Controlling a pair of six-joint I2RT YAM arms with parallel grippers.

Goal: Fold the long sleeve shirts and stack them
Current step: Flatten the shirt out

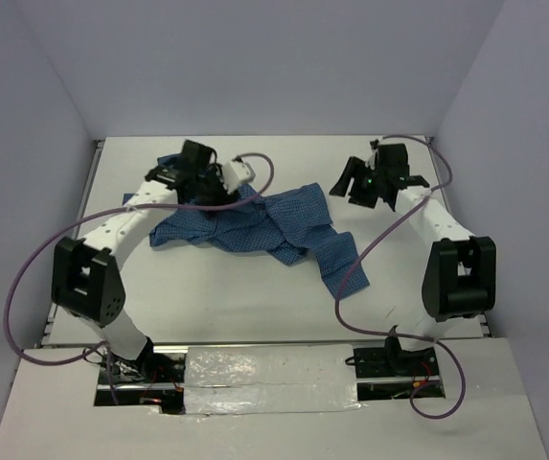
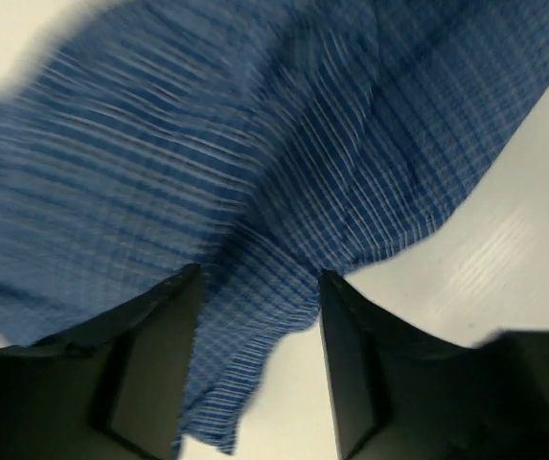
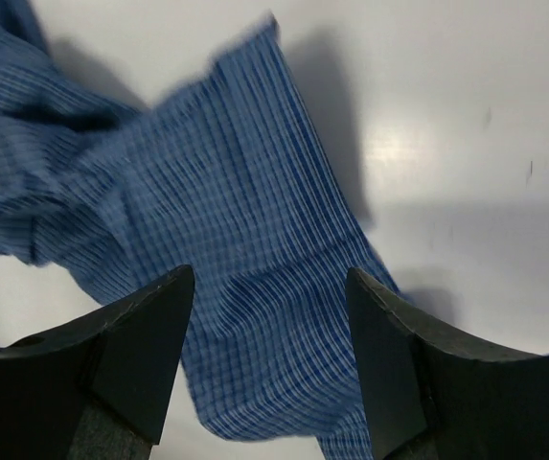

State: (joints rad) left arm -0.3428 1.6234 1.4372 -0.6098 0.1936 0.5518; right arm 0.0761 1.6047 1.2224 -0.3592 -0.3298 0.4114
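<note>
Table (image 1: 255,316): white, walled on three sides.

Shirt (image 1: 284,225): one blue checked heap, crumpled, mid-table. It runs from under the left arm across to the centre-right, with a loose tail trailing toward the near right. Only the top view shows its full spread; no collar or buttons can be made out.

Left gripper (image 1: 215,195): over the shirt's left part and covering that end of it in the top view. The wrist view (image 2: 260,278) adds what the top one cannot. The jaws are parted to a middling gap and blurred cloth (image 2: 255,153) fills most of the frame. A fold of cloth lies below the fingers (image 2: 154,355), with bare table showing beside it. No clamp on the cloth is visible.

Right gripper (image 1: 351,187): at the shirt's far right edge and clear of the heap in the top view. In the wrist view (image 3: 269,278) the jaws are spread wide. The fingers (image 3: 140,345) frame a flat flap of cloth (image 3: 245,249) on the table and hold nothing. Contact with the cloth can't be judged.

Purple cables (image 1: 25,278): one loops out from each arm; the right one crosses the shirt's near tail.

Shiny taped strip (image 1: 274,379): at the near edge, between the arm bases.
</note>
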